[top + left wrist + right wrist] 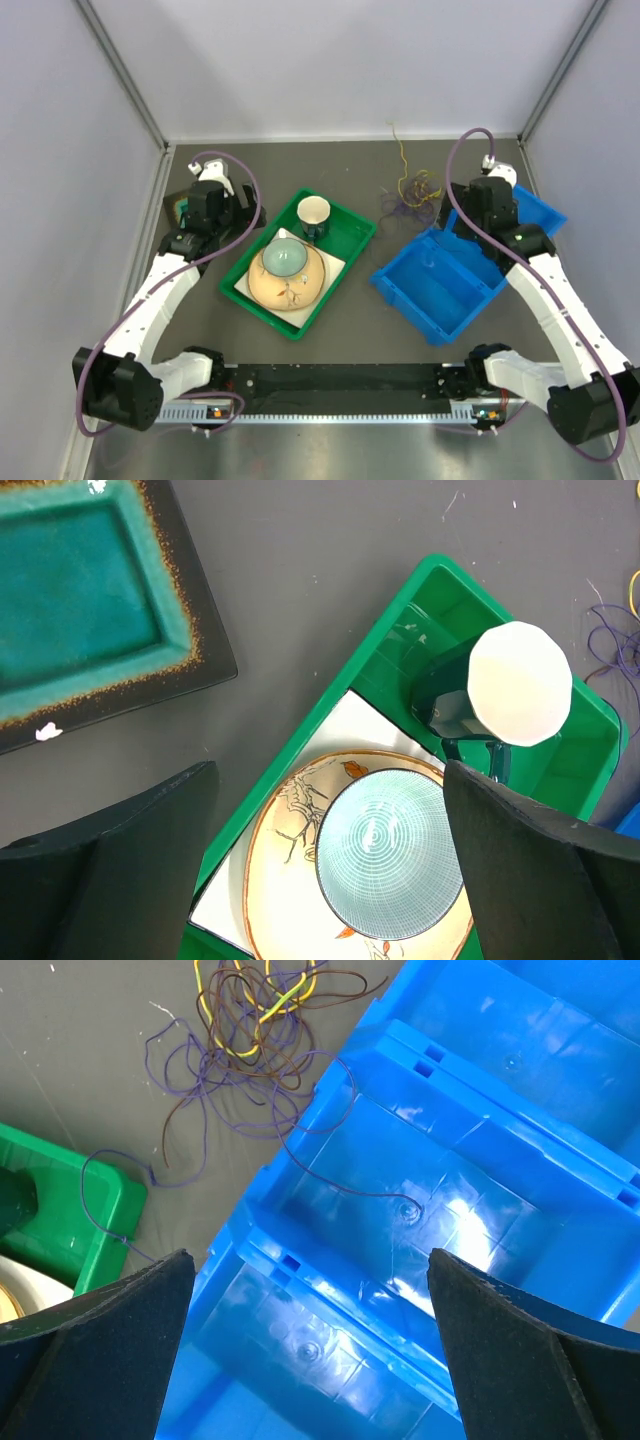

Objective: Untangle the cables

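Observation:
The cables (408, 190) are a loose tangle of thin yellow, purple and dark brown wires on the grey table at the back, between the green tray and the blue bin. The right wrist view shows the tangle (250, 1030) at the top, with one purple strand trailing over the bin wall into the blue bin (430, 1190). My right gripper (310, 1350) is open and empty above the bin, right of the tangle. My left gripper (330, 870) is open and empty above the table, left of the green tray (300, 740). A few purple strands (615, 650) show at the left wrist view's right edge.
The green tray (250, 260) holds a cream plate (290, 290) with a teal bowl (284, 257) on it, and a dark cup with white inside (313, 213). A teal dish with a dark rim (80, 600) lies at the far left. The blue bin (440, 285) stands at the right.

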Robot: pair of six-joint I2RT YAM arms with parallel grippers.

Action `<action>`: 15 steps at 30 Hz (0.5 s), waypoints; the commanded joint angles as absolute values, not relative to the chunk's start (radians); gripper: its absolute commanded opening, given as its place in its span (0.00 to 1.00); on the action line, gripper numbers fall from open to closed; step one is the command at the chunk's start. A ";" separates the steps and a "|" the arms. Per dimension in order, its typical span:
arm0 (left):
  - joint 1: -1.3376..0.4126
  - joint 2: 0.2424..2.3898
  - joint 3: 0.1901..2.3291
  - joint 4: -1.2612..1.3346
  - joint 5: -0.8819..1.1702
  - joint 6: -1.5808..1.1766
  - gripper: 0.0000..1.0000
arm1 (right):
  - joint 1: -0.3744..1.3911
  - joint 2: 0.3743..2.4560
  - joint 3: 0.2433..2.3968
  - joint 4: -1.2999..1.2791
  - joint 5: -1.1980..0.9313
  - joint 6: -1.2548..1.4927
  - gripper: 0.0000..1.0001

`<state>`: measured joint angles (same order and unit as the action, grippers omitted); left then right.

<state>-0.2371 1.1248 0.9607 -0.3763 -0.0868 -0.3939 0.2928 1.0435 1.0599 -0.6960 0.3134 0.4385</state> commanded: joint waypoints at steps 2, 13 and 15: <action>-0.238 1.121 0.973 -0.367 -0.095 -0.393 0.99 | 0.299 1.031 1.058 -0.663 0.308 0.443 0.99; -0.239 1.143 0.950 -0.301 -0.072 -0.423 0.99 | 0.301 1.095 1.066 -0.652 0.331 0.436 0.99; -0.239 1.146 0.945 -0.281 -0.061 -0.419 0.99 | 0.299 1.141 1.072 -0.606 0.310 0.437 0.99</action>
<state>-0.2371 1.1381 0.9569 -0.3592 -0.0937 -0.4168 0.2928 1.0756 1.0477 -0.6861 0.3168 0.4381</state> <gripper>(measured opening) 0.989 0.987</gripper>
